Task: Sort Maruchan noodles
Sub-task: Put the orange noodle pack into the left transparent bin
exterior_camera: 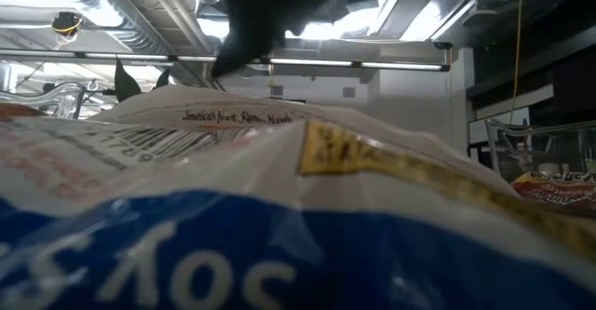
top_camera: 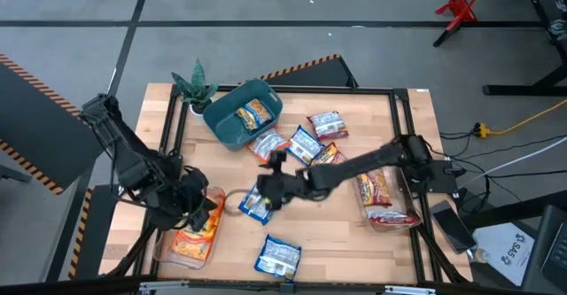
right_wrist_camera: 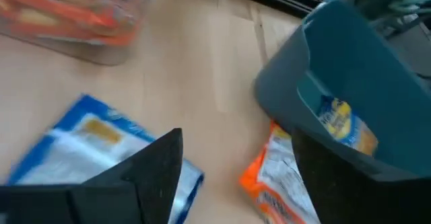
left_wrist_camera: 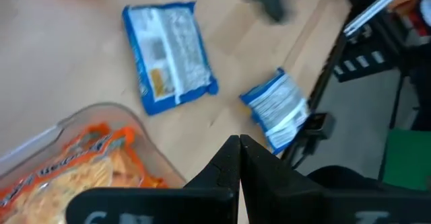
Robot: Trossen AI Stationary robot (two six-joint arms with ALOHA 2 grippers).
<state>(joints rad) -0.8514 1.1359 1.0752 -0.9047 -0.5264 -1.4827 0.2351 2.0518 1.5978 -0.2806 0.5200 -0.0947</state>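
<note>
Blue-white Maruchan packet (top_camera: pixel 278 258), lying flat at the near edge of the wooden table (top_camera: pixel 337 242), fills the low view. Left clear tray (top_camera: pixel 188 239), near-left corner: holds orange packets (top_camera: pixel 197 231). Left gripper (top_camera: pixel 202 208), above that tray's far end: fingers (left_wrist_camera: pixel 236 163) pressed together, jaws closed, holding nothing. Second blue-white packet (top_camera: pixel 255 204), mid-table beside the left tray. Right gripper (top_camera: pixel 267 187), reaching in from the right over this packet: fingers (right_wrist_camera: pixel 158 160) spread wide, jaws open, the packet well below them, not touched. Right clear tray (top_camera: pixel 390 217), right side: holds red-white packets (top_camera: pixel 376 189). Loose cluster beyond the right arm: orange packet (top_camera: pixel 268 143) touching the bin, blue-white packet (top_camera: pixel 305 144), red-white packet (top_camera: pixel 328 124), partly hidden packet (top_camera: pixel 330 155) at the arm. Teal bin (top_camera: pixel 232 125), far centre: one orange-yellow packet (top_camera: pixel 256 113) inside. Small green plant (top_camera: pixel 195 84), far-left corner.
</note>
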